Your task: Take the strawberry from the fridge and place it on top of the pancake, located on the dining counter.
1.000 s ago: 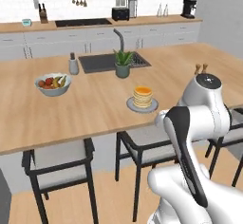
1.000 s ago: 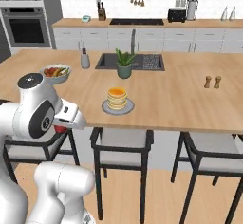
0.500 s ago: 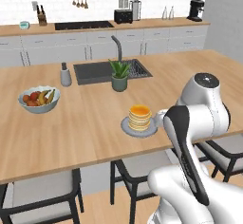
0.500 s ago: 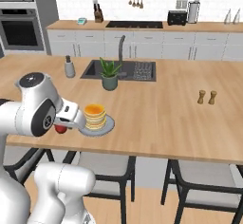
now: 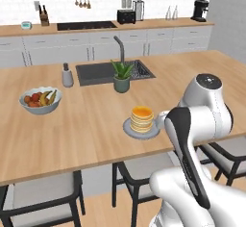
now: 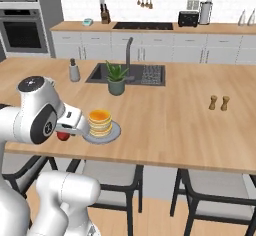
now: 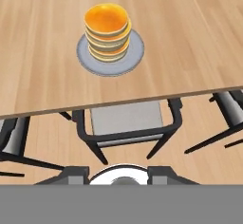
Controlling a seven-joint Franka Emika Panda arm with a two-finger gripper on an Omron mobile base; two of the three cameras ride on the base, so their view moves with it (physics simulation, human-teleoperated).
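Observation:
The pancake (image 5: pixel 142 118) is a short tan stack with an orange top on a round grey plate (image 5: pixel 129 131), near the front edge of the light wooden dining counter (image 5: pixel 91 130). In the right base view my gripper (image 6: pixel 63 133) hangs just left of the plate (image 6: pixel 116 131), at the counter's edge, shut on the small dark-red strawberry (image 6: pixel 63 136). The hand view looks down on the pancake (image 7: pixel 107 28) from in front of the counter (image 7: pixel 190 38). The fridge is out of view.
On the counter stand a fruit bowl (image 5: pixel 41 99), a soap bottle (image 5: pixel 67 76), a potted plant (image 5: pixel 122 77) beside the sink (image 5: pixel 96 72), and two small shakers (image 6: pixel 219 103). Dark stools (image 7: pixel 128 123) are tucked under the counter's front edge.
The whole scene has shifted: the base has driven closer to the counter, so the pancake now lies right in front of the arm. The gripper still holds the strawberry.

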